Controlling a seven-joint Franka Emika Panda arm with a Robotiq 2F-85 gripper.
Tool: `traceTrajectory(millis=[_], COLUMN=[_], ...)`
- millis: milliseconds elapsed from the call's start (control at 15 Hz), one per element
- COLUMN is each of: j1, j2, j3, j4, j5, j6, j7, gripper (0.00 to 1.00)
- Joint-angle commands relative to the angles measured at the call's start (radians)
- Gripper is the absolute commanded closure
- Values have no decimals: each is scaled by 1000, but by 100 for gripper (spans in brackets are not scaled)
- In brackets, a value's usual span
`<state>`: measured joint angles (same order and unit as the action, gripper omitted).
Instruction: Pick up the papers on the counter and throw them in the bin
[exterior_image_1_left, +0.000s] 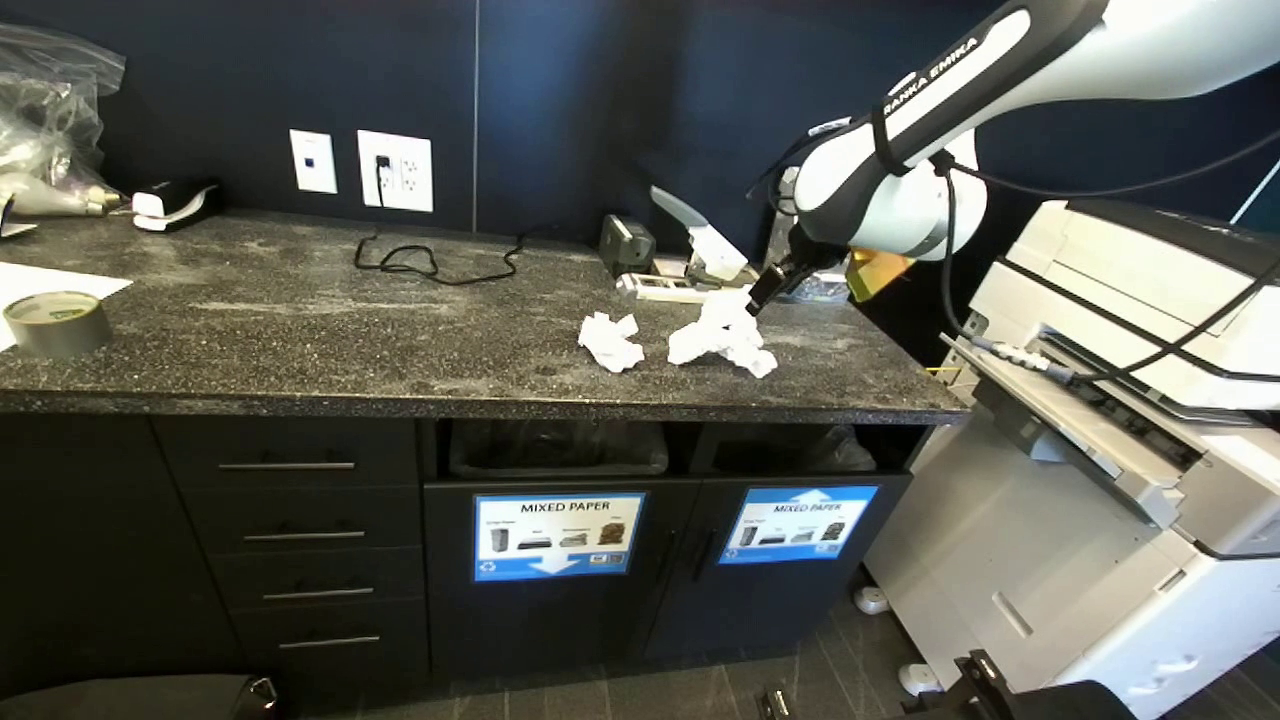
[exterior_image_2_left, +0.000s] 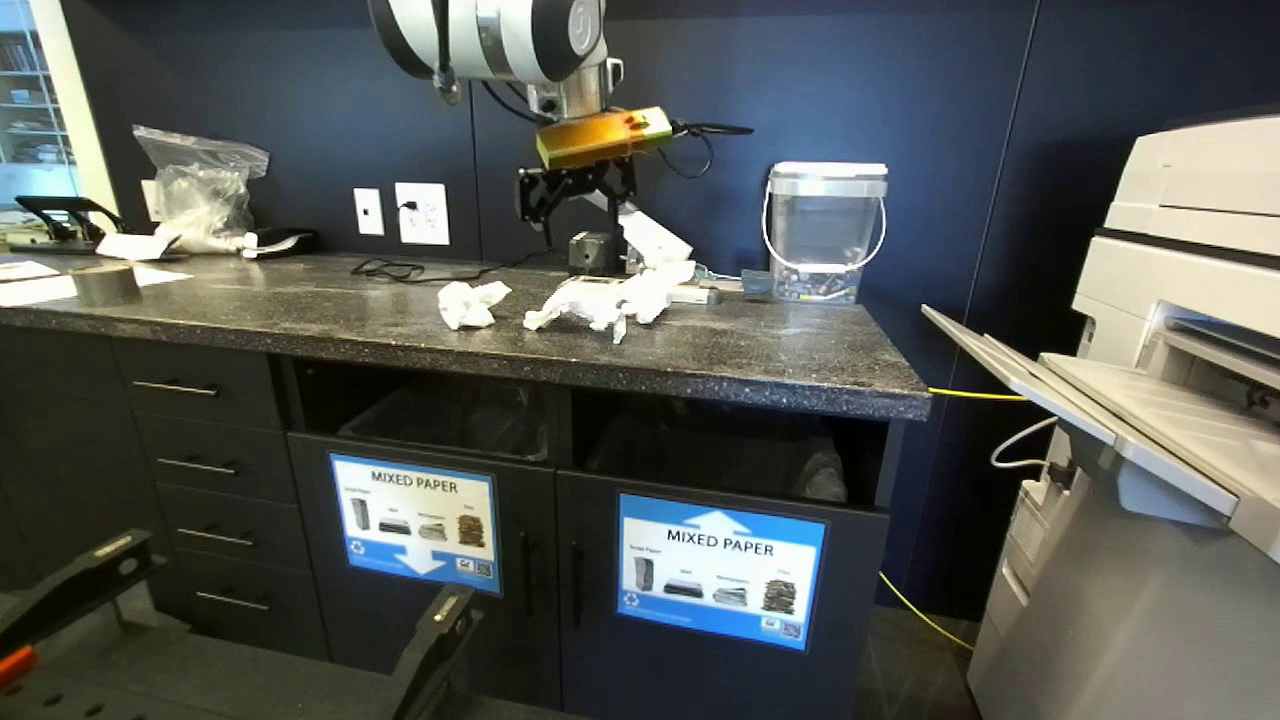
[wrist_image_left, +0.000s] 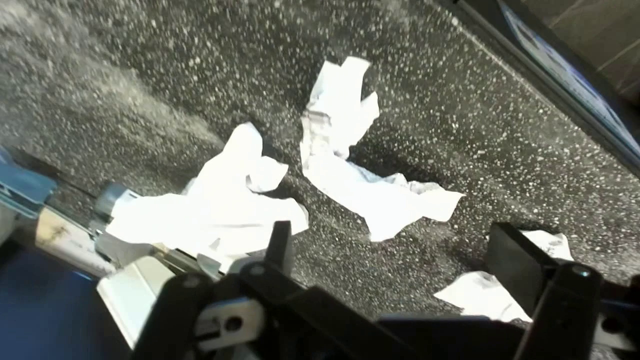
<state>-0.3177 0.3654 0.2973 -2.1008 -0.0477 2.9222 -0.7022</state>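
Observation:
Three crumpled white papers lie on the dark speckled counter (exterior_image_1_left: 300, 320). In the wrist view, one wad (wrist_image_left: 215, 210) sits at left by the desk tools, another (wrist_image_left: 370, 195) spans the middle, and the third (wrist_image_left: 480, 295) is partly covered by a finger. In an exterior view the single wad (exterior_image_2_left: 470, 305) lies apart from the two bunched papers (exterior_image_2_left: 590, 303). My gripper (exterior_image_2_left: 583, 235) is above the counter, jaws wide apart, pointing down, holding nothing. Below the countertop, a bin (exterior_image_1_left: 560, 470) shows its rim inside the cabinet opening, with another bin (exterior_image_2_left: 720, 450) beside it.
Behind the papers stand a white-armed stapler (exterior_image_1_left: 700, 245) and a small dark box (exterior_image_1_left: 628, 245). A clear lidded bucket (exterior_image_2_left: 828, 230) is at the back right. A tape roll (exterior_image_1_left: 58, 322) and black cable (exterior_image_1_left: 430, 265) lie leftward. A large printer (exterior_image_1_left: 1080, 480) flanks the counter's end.

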Motion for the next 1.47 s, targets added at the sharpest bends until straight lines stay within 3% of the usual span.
traceTrajectory(millis=[0,267,400,867,1400], j1=[-168,-312,-305,-118,111], j2=[121,285,345,385,402], j3=[205,397,401,217,-26], j4=[97,198,251,365,458], j5=[97,107,100,61,-30], j6=[49,1,-55,-156,-154], j7=[-267,-509,-610,-758,-764], gripper=[0,0,0,0,0])
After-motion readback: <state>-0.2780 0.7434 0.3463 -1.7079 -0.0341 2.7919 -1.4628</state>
